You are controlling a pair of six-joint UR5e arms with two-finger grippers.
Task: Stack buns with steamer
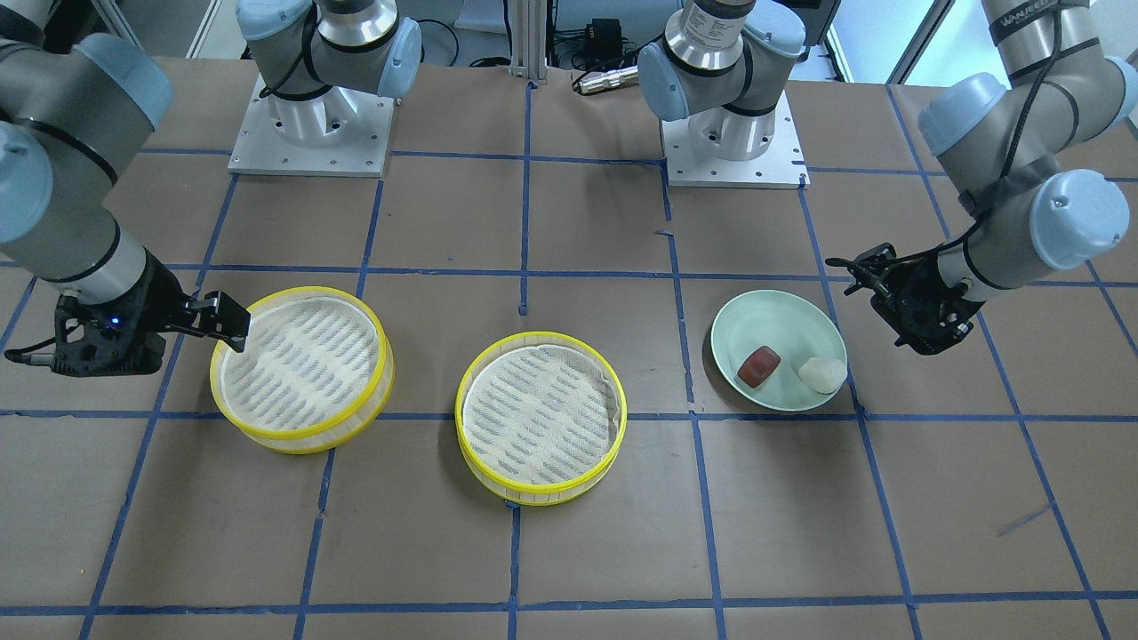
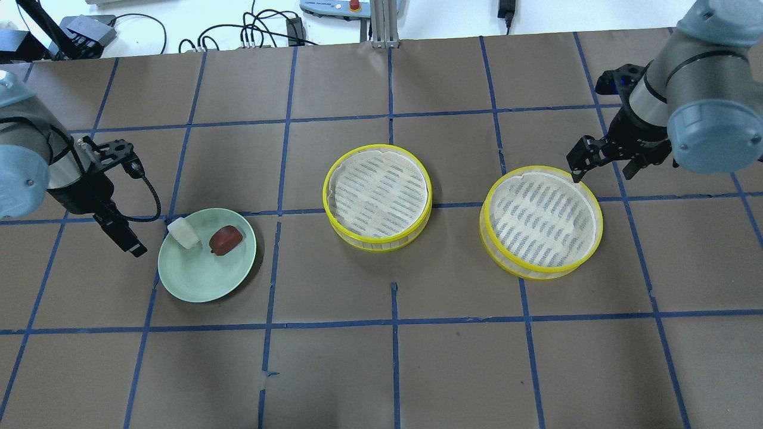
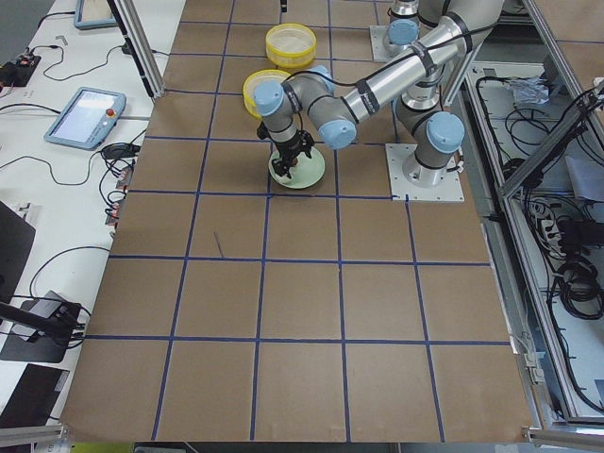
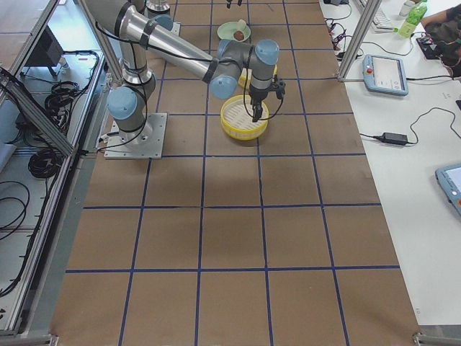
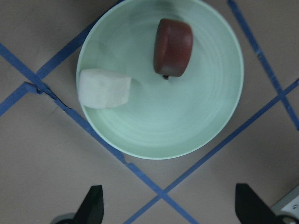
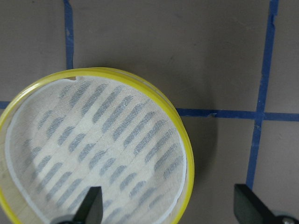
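A reddish-brown bun (image 2: pixel 226 239) and a white bun (image 2: pixel 183 233) lie side by side on a pale green plate (image 2: pixel 197 286). They also show in the left wrist view, reddish-brown (image 5: pixel 173 47) and white (image 5: pixel 103 88). My left gripper (image 2: pixel 123 235) is open and empty, above the table just outside the plate's edge, by the white bun. Two yellow-rimmed steamer trays stand apart, both empty: one in the middle (image 2: pixel 377 196), one on my right (image 2: pixel 541 220). My right gripper (image 2: pixel 604 164) is open and empty over the outer edge of the right tray (image 6: pixel 93 149).
Brown paper with blue tape grid lines (image 2: pixel 393 322) covers the table. The two arm bases (image 1: pixel 311 133) (image 1: pixel 733 133) stand on the robot's side. Cables and devices (image 2: pixel 262 30) lie beyond the far edge.
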